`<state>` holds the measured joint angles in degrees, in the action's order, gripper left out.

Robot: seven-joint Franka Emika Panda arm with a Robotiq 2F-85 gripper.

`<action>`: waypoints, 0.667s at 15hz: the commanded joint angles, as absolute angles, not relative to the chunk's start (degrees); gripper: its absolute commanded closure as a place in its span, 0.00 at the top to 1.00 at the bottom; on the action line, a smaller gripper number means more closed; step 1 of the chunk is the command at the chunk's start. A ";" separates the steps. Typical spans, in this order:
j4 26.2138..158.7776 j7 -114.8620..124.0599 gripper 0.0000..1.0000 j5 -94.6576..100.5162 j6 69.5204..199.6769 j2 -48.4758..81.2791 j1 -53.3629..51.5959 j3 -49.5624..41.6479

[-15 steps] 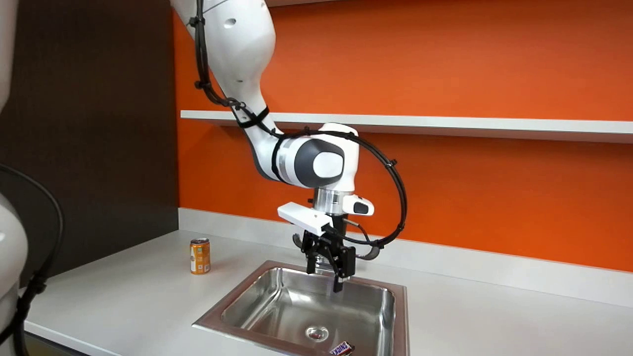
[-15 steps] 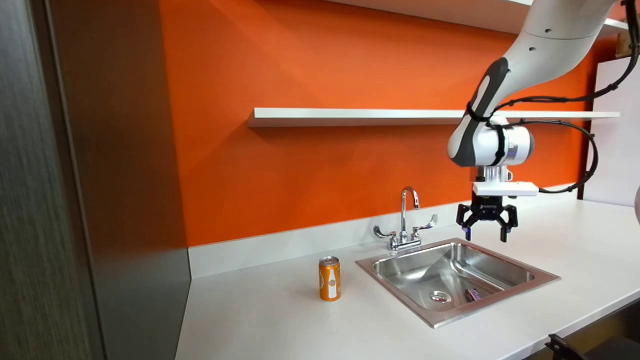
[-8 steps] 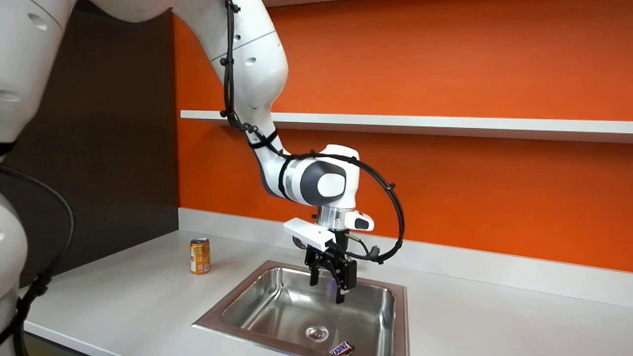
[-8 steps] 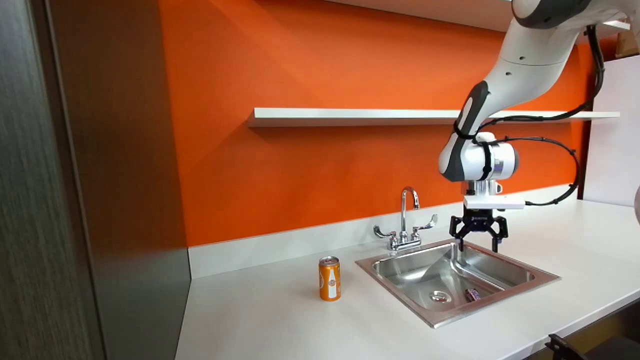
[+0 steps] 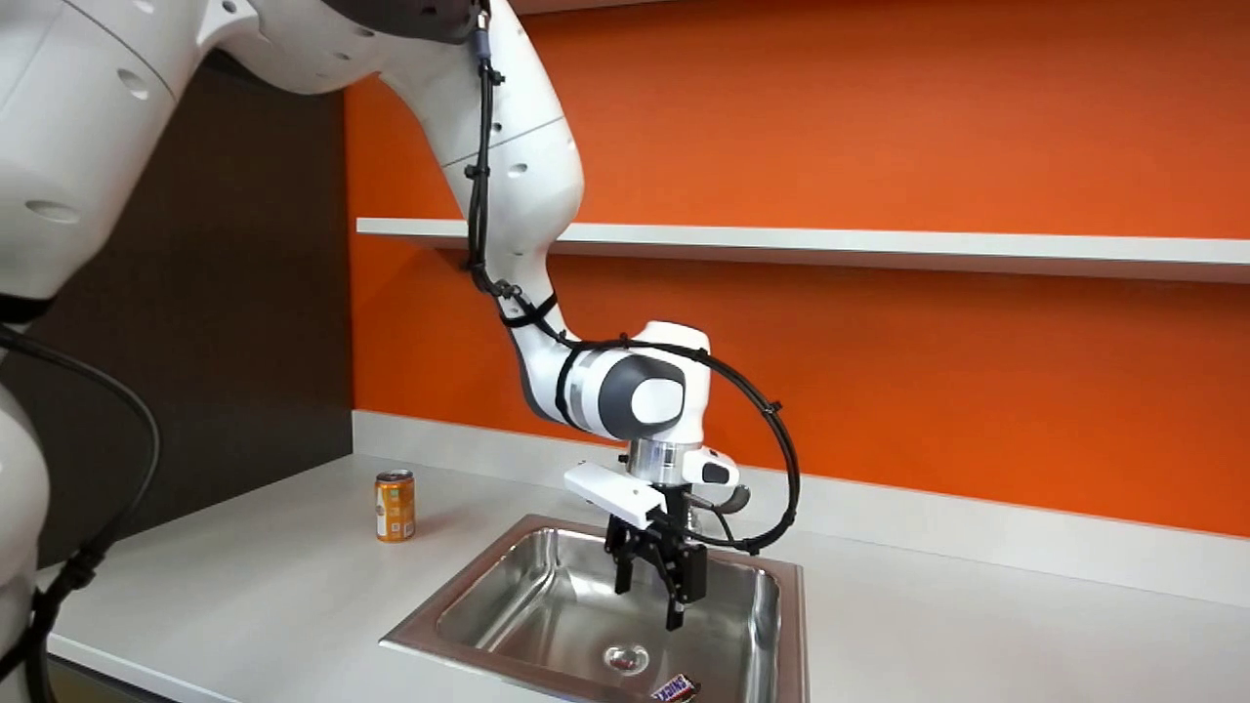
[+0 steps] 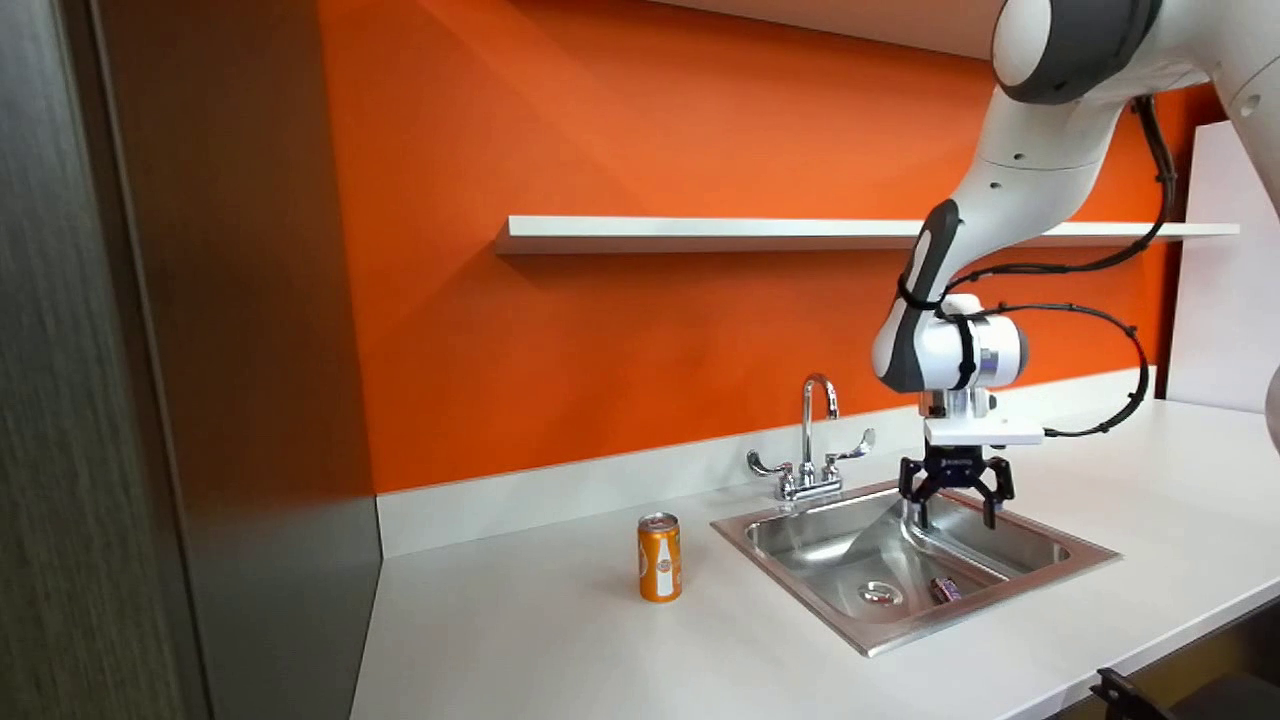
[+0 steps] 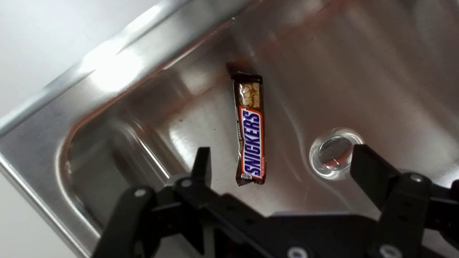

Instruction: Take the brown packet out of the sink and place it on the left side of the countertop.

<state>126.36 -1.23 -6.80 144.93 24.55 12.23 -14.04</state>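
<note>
The brown packet (image 7: 251,129) should be light, fairly stiff, slick; best pinched mid-length across its width. The gripper (image 7: 281,159) is spread wide; it holds nothing.

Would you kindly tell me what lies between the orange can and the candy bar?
Both exterior views show a stretch of countertop, then the sink rim, then the drain.
</note>
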 commanded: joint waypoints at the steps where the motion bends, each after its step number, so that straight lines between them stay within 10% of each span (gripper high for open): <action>1: 124.56 -1.48 1.00 -6.98 146.49 27.08 14.20 -12.52; 10: 125.02 -0.51 1.00 -5.76 148.23 29.29 13.88 -12.91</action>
